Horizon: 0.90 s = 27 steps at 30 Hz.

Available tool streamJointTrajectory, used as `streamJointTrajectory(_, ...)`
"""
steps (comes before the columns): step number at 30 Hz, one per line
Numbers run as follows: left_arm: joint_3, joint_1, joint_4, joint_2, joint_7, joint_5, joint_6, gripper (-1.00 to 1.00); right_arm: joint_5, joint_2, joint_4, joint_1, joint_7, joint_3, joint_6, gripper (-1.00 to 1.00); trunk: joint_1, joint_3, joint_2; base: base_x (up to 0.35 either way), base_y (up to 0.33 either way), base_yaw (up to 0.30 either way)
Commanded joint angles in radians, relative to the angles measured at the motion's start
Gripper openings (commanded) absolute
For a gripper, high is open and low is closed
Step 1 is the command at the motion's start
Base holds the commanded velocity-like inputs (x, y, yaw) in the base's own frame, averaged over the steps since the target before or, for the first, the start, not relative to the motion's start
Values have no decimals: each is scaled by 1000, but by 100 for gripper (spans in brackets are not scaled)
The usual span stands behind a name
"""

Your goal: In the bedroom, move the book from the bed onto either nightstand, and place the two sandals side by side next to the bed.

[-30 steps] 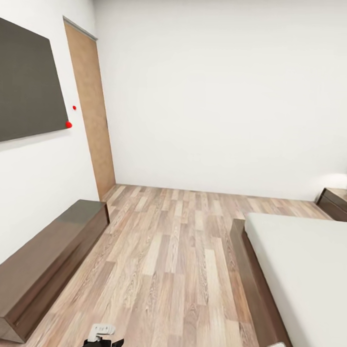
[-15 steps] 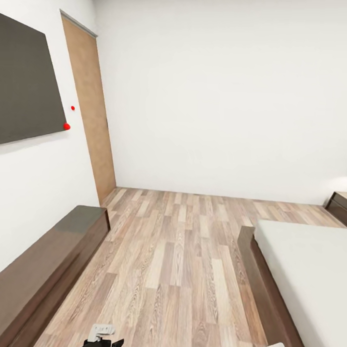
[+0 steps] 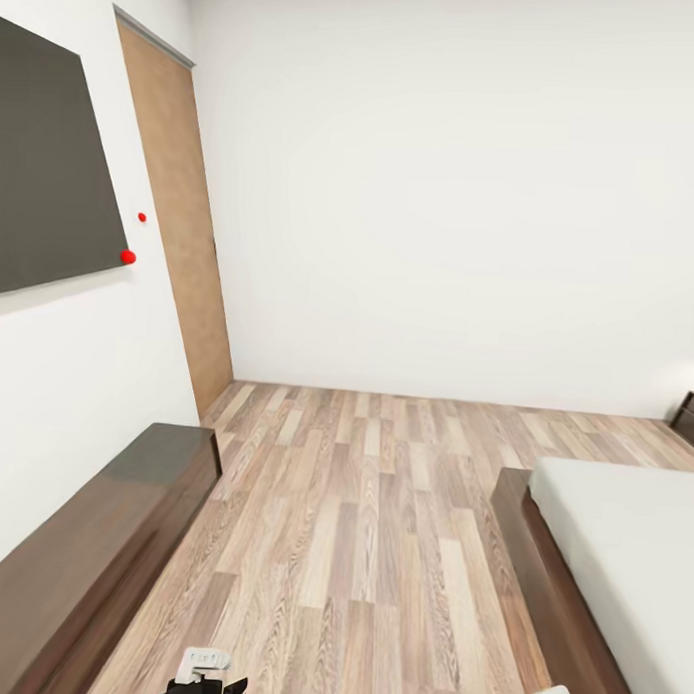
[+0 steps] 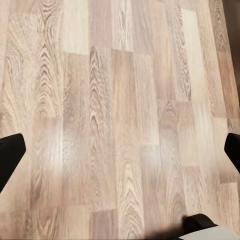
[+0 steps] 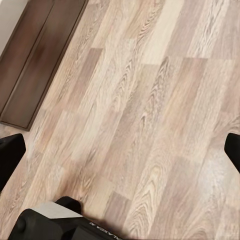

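The bed [image 3: 620,542], a pale-grey mattress on a dark-brown frame, fills the lower right of the head view. A corner of the nightstand [image 3: 693,419] peeks in at the right edge, against the far wall. The book and the two sandals are out of view. In the left wrist view my left gripper [image 4: 120,150] is open over bare floor planks, its dark fingertips [image 4: 9,152] at the picture's sides. My right gripper [image 5: 120,150] is open too, with nothing between its fingers.
A long dark glossy bench unit [image 3: 90,548] runs along the left wall under a dark wall panel [image 3: 48,161]. A wooden door [image 3: 176,221] stands in the far left corner. Wood-plank floor [image 3: 361,528] lies between bench and bed. A dark-brown furniture edge [image 5: 40,55] shows in the right wrist view.
The whole picture has shifted, so the camera has moved: bed and nightstand now sit lower and nearer the right edge. Nothing in the room has moved, and both grippers are as before.
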Motion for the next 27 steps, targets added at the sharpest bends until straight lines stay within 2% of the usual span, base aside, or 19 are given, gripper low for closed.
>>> streamJointTrajectory(1, -9, -1, 1, 0, -3, 9, -4, 100, 11, 0, 0, -1, 2, -8, -6, 100, 1, -1, -1, 319, 135, 0)
streamJointTrajectory(19, -9, -1, 1, 0, -3, 9, -4, 100, 11, 0, 0, -1, 2, -8, -6, 100, 1, -1, -1, 319, 131, 0)
streamJointTrajectory(27, -9, -1, 1, 0, -3, 9, -4, 100, 11, 0, 0, -1, 2, -8, -6, 100, 1, -1, -1, 319, 65, 0)
